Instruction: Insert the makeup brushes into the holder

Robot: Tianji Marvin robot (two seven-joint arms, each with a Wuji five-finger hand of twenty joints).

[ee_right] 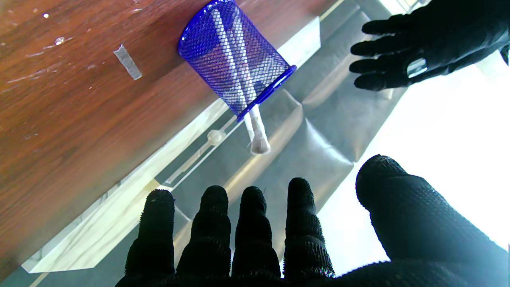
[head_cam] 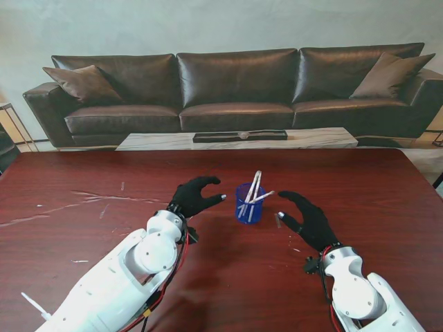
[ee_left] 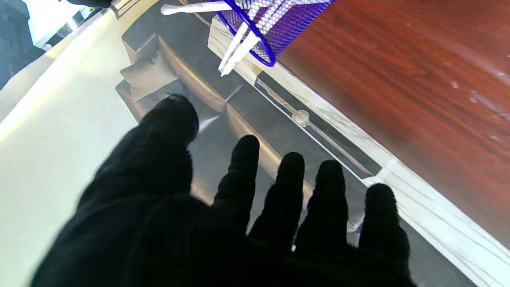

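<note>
Both hands hover on either side of the holder (head_cam: 249,203), the left hand (head_cam: 195,196) and the right hand (head_cam: 307,218) with fingers (ee_right: 255,223) spread and holding nothing, likely because the job looks done. The blue mesh holder stands upright near the middle of the table (head_cam: 83,235), a little toward the far edge. I count three white brushes (head_cam: 253,194) leaning inside it, handles sticking out past the rim. No loose brush shows on the table.

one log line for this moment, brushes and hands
white makeup brushes: standing in blue mesh holder | left hand: open, left of holder | right hand: open, right of holder | neither touches holder
</note>
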